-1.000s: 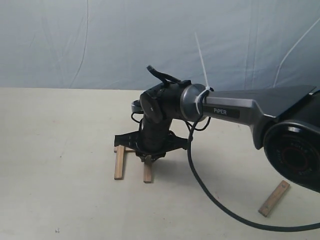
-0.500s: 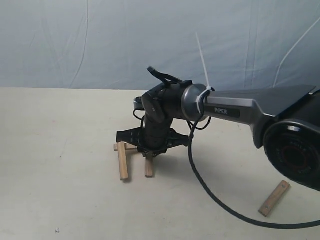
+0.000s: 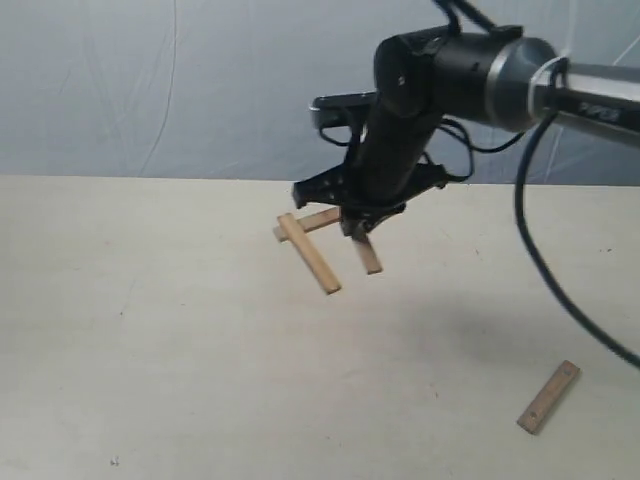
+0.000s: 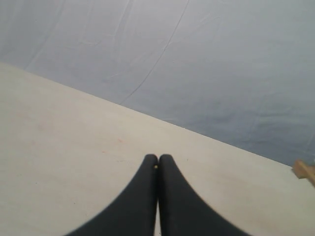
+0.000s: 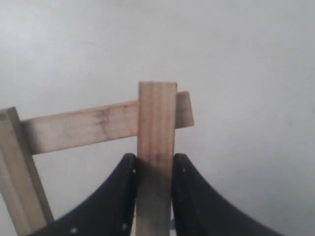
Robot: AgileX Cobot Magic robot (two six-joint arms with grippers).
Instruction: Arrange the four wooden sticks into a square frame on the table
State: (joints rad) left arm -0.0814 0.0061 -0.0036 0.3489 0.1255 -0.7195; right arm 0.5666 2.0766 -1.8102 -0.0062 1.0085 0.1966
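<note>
1. Wrinkled blue-grey backdrop sheet (image 3: 150, 80) hangs behind a pale cream tabletop (image 3: 130, 350), which fills the lower part of the exterior view.
2. The left tool (image 4: 158, 158) shows only in its own wrist view. Its two dark fingers are pressed together with nothing between them, above bare tabletop. A stick end (image 4: 305, 170) peeks in at that picture's edge; which stick it belongs to cannot be told.
3. Near the centre of the exterior view, three of the wooden sticks hang together as a three-sided, open frame, apparently clear of the tabletop. The leftmost stick (image 3: 310, 255) slants down toward the camera.
4. The cross stick (image 3: 312, 220) runs rightward from the leftmost stick's far end and passes under the right tool.
5. The gripped stick (image 3: 367, 256) points down from the right tool (image 3: 356, 228), roughly alongside the leftmost stick.
6. In the right wrist view, the right tool's fingers (image 5: 118, 191) are narrowed onto both long edges of the gripped stick. That stick lies over the end of the cross stick, which juts slightly past it.
7. The black arm (image 3: 455, 70) carrying this tool reaches in from the upper right.
8. The loose stick (image 3: 548, 397) lies flat on the tabletop at the lower right. It is well apart from the other three and touched by neither tool.
</note>
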